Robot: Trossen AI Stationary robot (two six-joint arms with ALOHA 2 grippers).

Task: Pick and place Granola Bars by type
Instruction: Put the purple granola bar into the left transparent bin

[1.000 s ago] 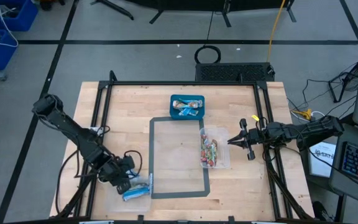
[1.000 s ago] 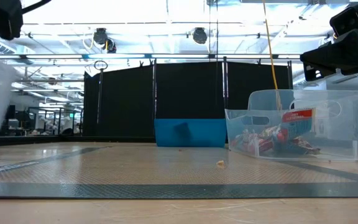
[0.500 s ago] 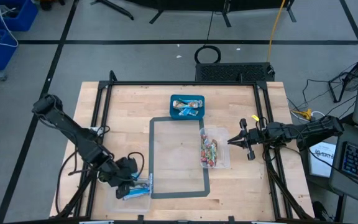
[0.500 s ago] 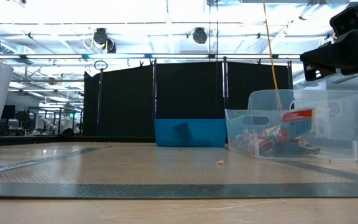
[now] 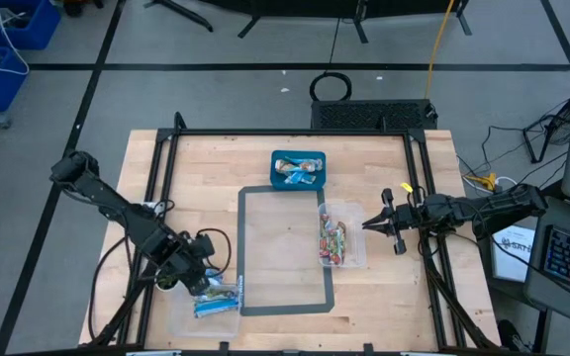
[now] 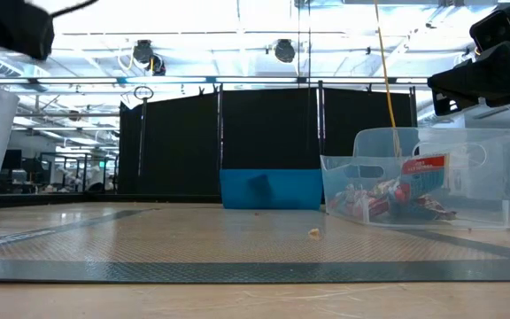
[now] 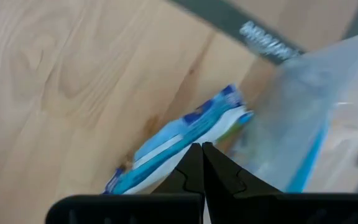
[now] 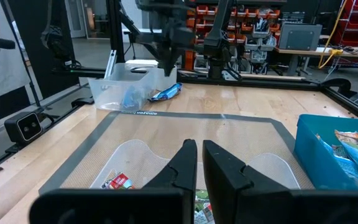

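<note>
Left gripper [image 5: 209,284] hovers at table's front-left, just over rim of clear bin [image 5: 214,309]; fingers [image 7: 191,169] pressed together, nothing between them. Blue-and-white bar [image 7: 179,149] lies on bare wood just beside that bin (outside it, per right wrist view [image 8: 166,93]); more blue wrappers inside bin. Right gripper [image 5: 376,223] waits at right edge, beside second clear bin [image 5: 354,237] holding red-patterned bars [image 5: 331,243]; its fingers nearly touching, empty. Blue tray [image 5: 298,169] at far centre holds mixed bars. Grey mat [image 5: 285,252] between bins.
</note>
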